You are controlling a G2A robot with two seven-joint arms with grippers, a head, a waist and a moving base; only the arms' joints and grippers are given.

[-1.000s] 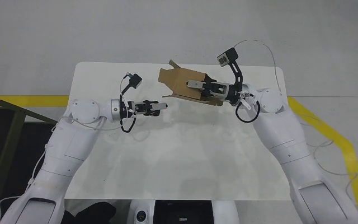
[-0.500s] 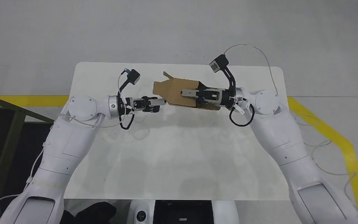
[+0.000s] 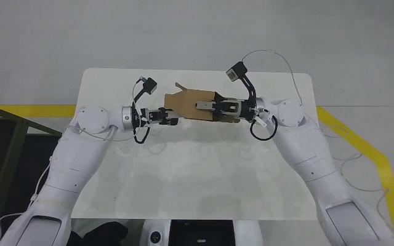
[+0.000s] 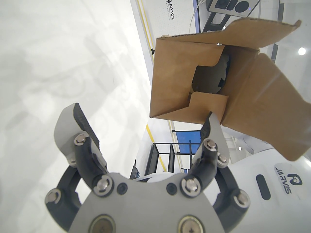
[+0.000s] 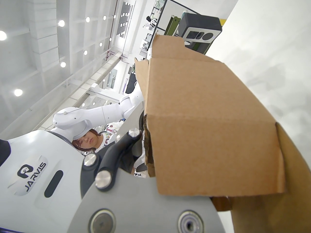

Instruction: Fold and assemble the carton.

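MOVED: carton shifts toward left gripper | CARTON: above desk, body squared, end flaps not closed | right gripper: clamped on carton | left gripper: apart, at carton's open end | REMAINING: flap closure
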